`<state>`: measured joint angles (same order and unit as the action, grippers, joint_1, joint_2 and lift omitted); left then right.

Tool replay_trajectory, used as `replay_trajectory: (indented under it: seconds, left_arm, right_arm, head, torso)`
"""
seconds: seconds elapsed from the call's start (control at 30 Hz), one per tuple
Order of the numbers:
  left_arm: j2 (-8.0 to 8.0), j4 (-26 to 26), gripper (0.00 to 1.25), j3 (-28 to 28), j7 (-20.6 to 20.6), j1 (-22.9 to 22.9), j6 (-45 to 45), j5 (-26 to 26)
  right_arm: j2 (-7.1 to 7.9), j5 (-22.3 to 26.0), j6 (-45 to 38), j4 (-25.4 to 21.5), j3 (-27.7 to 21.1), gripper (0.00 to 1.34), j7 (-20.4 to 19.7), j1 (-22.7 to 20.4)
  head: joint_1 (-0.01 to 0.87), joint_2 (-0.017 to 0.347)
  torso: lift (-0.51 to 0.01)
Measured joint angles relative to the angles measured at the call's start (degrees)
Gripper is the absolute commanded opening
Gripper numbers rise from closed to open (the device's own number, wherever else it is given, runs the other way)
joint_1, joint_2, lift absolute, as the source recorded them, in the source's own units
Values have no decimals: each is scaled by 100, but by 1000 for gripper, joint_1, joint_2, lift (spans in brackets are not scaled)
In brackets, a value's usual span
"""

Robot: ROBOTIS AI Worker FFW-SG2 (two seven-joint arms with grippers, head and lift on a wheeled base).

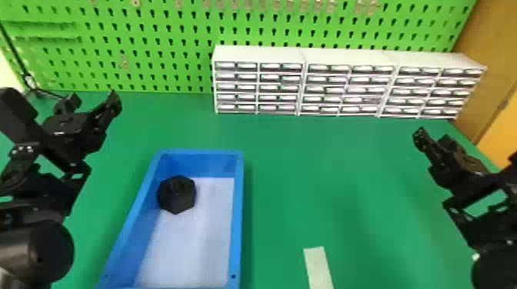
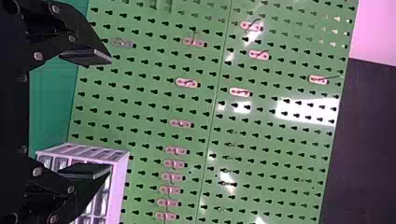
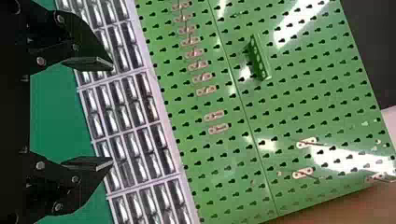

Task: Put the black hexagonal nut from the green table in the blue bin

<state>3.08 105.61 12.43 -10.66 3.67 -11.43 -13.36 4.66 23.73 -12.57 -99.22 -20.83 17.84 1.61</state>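
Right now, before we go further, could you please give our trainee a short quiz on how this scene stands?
1. Multiple choice. Where is the black hexagonal nut?
a) in the right gripper
b) in the blue bin
c) on top of the white drawer units

2. True or false? The fingers of the left gripper stand apart, with nothing held between them.

3. Fill in one word. In the head view, the pale strip on the green table lies to the ____ of the bin.

Key: 1 b; 2 true; 3 right.
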Motion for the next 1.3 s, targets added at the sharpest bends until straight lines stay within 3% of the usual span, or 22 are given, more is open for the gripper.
replay_trajectory:
  seconds: [1.3]
  left_arm:
    - [0,-5,816,-20,64,-7,0,-18]
  right_arm:
    - [-13,-48,-1,-1,44,801,0,15]
  head:
    - [692,8]
  torso:
    - [-97]
